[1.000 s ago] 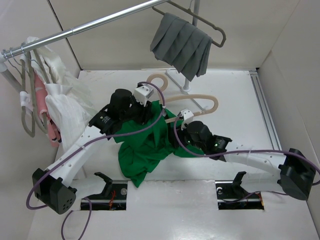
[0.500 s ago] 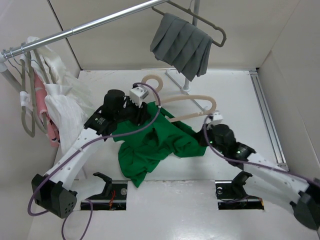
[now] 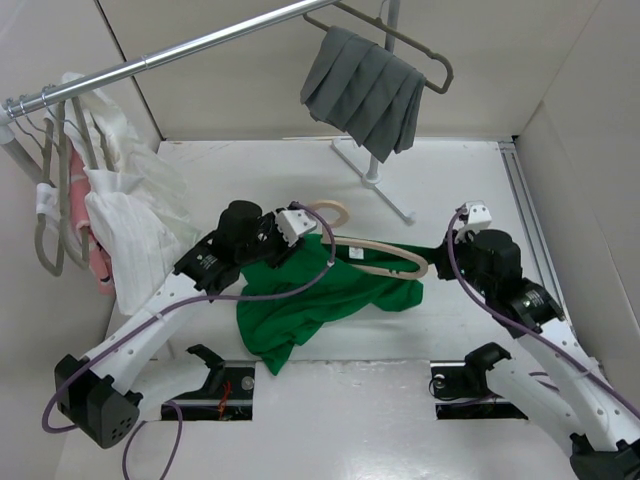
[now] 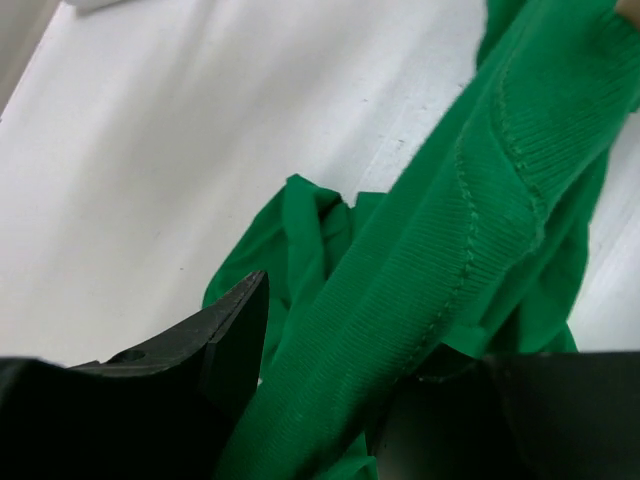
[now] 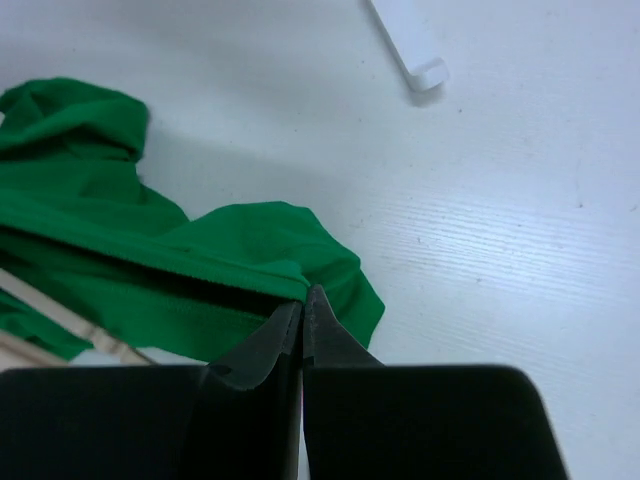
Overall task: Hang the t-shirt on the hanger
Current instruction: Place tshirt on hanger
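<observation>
The bright green t-shirt lies bunched mid-table, partly draped over the pale beige hanger, whose loop hook sticks out at the top. My left gripper is shut on the shirt's ribbed collar band, which runs between its jaws. My right gripper hovers just right of the hanger's end, shut on the shirt's green cloth; in the right wrist view its closed tips sit at the edge of a green fold, and a strip of hanger shows beneath the cloth.
A metal clothes rail crosses the back. A grey pleated cloth hangs from it on a grey hanger. White garments hang at the left. The rack's white foot lies behind the shirt. Walls close in both sides.
My right gripper has shut and pulled back to the right, stretching the shirt it holds. The left gripper has shifted only a little, still holding the collar.
</observation>
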{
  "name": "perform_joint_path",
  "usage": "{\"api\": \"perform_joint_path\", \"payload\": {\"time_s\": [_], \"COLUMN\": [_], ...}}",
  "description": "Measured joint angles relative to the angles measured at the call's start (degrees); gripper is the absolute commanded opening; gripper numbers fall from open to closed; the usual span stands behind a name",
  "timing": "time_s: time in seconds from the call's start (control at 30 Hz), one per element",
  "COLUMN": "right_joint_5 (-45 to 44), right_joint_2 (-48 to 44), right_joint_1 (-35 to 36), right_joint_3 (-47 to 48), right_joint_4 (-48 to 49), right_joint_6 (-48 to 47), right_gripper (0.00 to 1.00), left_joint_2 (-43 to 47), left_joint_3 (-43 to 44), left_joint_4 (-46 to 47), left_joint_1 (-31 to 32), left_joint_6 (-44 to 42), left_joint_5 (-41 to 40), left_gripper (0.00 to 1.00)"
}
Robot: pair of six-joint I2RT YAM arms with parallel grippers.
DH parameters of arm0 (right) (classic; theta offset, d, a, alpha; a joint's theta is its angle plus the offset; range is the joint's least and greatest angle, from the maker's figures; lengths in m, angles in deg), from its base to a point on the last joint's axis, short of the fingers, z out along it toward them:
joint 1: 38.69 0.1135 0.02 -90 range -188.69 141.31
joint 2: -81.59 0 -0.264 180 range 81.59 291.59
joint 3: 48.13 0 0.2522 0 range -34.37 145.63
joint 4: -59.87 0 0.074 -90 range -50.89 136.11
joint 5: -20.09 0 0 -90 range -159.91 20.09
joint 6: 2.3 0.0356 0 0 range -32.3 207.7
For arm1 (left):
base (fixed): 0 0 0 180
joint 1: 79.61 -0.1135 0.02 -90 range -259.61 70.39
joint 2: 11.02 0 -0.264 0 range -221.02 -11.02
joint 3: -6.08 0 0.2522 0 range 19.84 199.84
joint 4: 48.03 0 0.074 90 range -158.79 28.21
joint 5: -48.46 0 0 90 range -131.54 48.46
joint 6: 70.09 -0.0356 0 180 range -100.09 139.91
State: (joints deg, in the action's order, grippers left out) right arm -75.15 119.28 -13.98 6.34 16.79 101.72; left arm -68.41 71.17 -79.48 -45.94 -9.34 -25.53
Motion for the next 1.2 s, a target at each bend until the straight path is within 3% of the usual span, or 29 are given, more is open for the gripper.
{"api": "perform_joint_path", "payload": {"time_s": [0.23, 0.37, 0.7, 0.8, 1.07, 1.1, 1.2], "right_joint_5": [4.1, 6.9, 9.7, 10.4, 13.4, 13.7, 14.8], "right_joint_2": [3.1, 2.3, 5.4, 10.0, 18.9, 19.0, 19.3], "right_joint_1": [-0.4, -1.6, -2.8, -0.4, 15.1, 15.6, 16.1], "right_joint_3": [4.9, 4.8, 11.0, 14.0, 14.6, 15.0, 16.7], "right_joint_4": [-5.4, -6.6, -9.9, -8.3, -2.0, -1.5, -1.1], "right_joint_6": [-8.0, -9.8, -15.0, -16.5, -18.3, -18.7, -21.1], "right_gripper": [0.00, 0.00, 0.00, 0.00, 0.00, 0.19, 0.61], "left_joint_2": [-3.0, -3.7, -3.5, -3.6, -6.5, -7.0, -7.6], "left_joint_3": [2.0, 2.3, 0.7, 0.7, 3.3, 3.7, 4.2], "left_joint_4": [1.8, 1.3, 0.3, -0.4, -2.8, -3.1, -3.7], "left_joint_1": [-6.3, -6.7, -0.6, 0.3, 1.6, 1.6, 1.6], "left_joint_6": [5.4, 6.3, -5.8, -7.1, -5.6, -5.4, -4.6], "left_joint_5": [1.4, 1.9, -4.9, -5.5, -4.0, -3.9, -2.3], "left_gripper": [0.00, 0.00, 0.00, 0.00, 0.00, 0.00, 0.00]}}
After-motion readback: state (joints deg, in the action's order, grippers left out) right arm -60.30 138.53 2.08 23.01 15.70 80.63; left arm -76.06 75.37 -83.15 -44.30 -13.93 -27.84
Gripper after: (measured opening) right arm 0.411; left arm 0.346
